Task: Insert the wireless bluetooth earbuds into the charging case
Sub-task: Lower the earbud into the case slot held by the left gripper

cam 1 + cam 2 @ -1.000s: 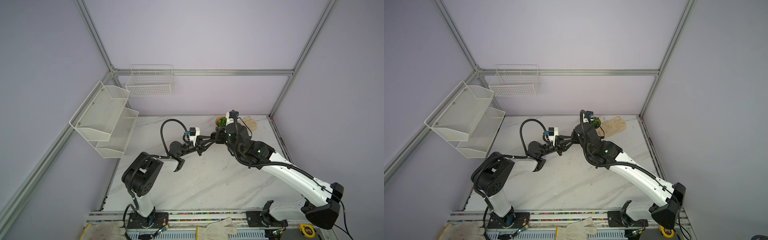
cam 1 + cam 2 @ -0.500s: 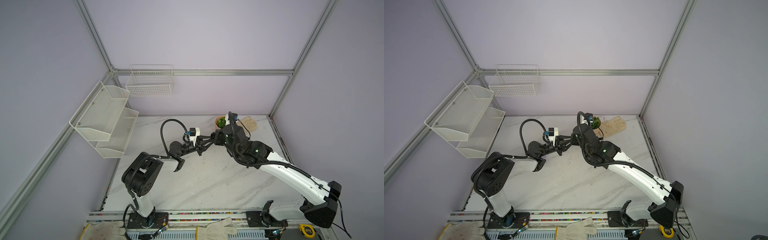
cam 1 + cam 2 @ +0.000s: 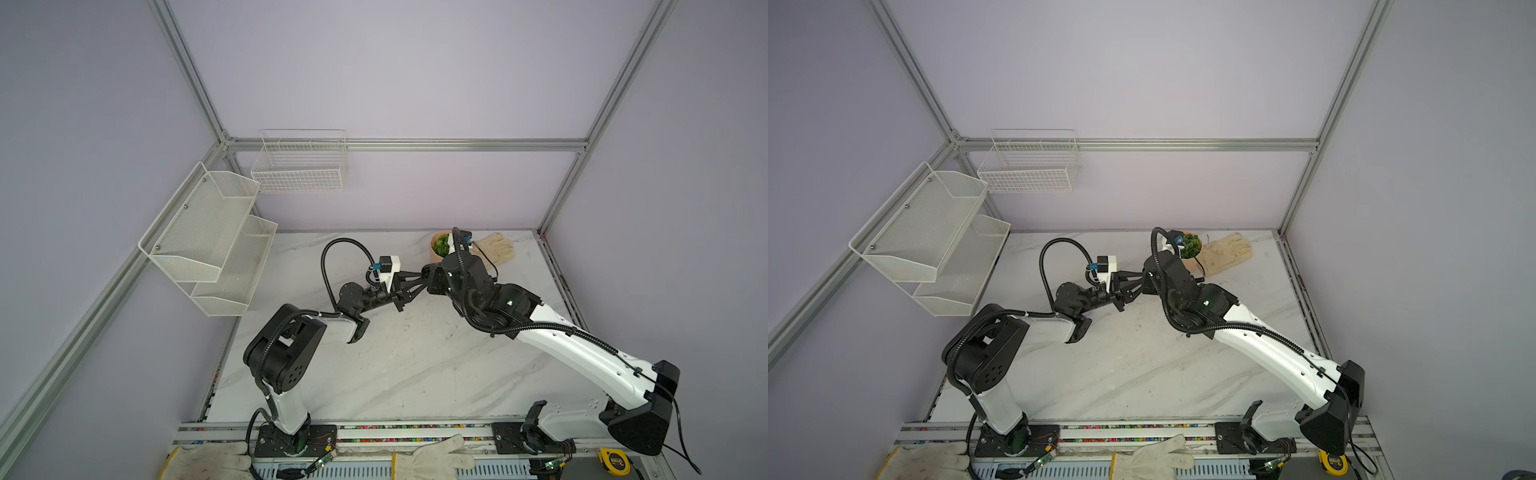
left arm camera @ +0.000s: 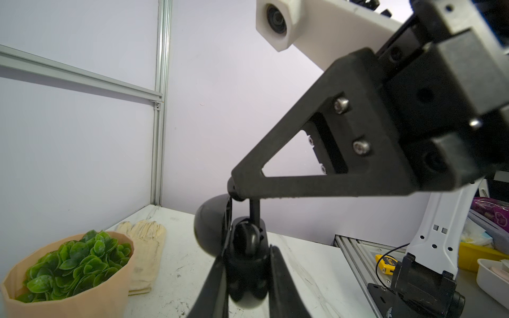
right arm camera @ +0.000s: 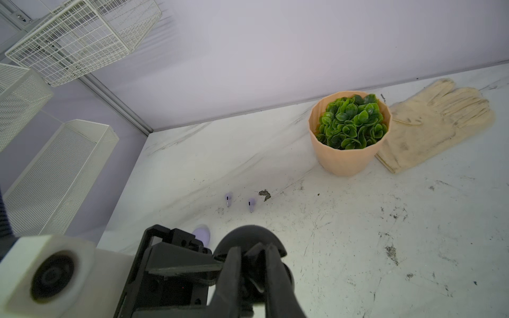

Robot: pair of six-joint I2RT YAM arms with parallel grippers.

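Note:
My left gripper is shut on a round black charging case held above the table, its lid hinged open. My right gripper reaches in from the other side and is shut on a black earbud, whose stem points down into the case. In the right wrist view the right gripper sits just in front of the case's domed lid. Two pale lilac earbuds lie on the table beyond. In both top views the two grippers meet at mid-table.
A lilac round case sits on the table near the left gripper. A brownish debris bit lies by the lilac earbuds. A potted plant and a glove stand at the back. Mesh shelves and a wire basket hang on the walls.
The right arm has edged slightly toward the left gripper and the case. Both grips are unchanged.

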